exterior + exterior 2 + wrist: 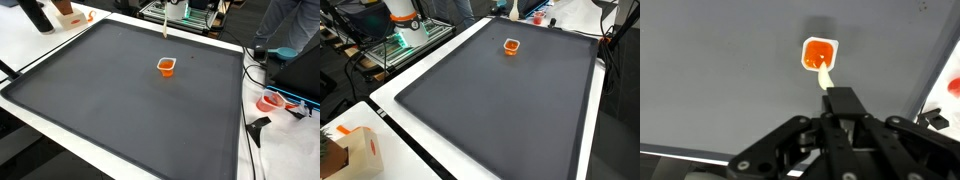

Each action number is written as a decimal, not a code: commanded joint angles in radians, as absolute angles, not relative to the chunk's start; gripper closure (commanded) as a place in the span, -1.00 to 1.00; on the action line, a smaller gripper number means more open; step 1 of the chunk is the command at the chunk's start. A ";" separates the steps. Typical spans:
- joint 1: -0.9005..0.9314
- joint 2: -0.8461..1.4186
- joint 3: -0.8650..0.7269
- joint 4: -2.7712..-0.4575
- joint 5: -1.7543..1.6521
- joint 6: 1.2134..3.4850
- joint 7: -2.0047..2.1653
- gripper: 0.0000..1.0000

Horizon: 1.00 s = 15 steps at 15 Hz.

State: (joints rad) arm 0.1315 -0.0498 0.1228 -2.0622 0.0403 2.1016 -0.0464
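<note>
POSE: arm high over the tabletop's (45,130) far side, tool (840,102) pointing down | GRIP: jaws together on a thin pale stick (826,78) | CUP: small orange cup (166,66) upright on the mat (90,90), below the stick's tip, apart | LOOK: cup glossy with a rounded-square rim; mat dark, matte, flat

The cup (166,66) sits on the mat (120,110) toward its far edge, just ahead of the gripper (840,100), whose stick (825,78) overlaps the cup in the wrist view, and a box (350,150) stands off the mat at the table's (382,100) near corner.
</note>
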 commanded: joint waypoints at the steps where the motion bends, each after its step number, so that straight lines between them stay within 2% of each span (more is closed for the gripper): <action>1: 0.126 -0.049 0.116 -2.069 0.091 2.114 -0.085 0.94; 8: 0.094 -0.036 0.052 -2.126 0.517 2.151 -0.496 0.94; 15: 0.051 0.022 0.030 -2.168 0.659 2.115 -0.732 0.94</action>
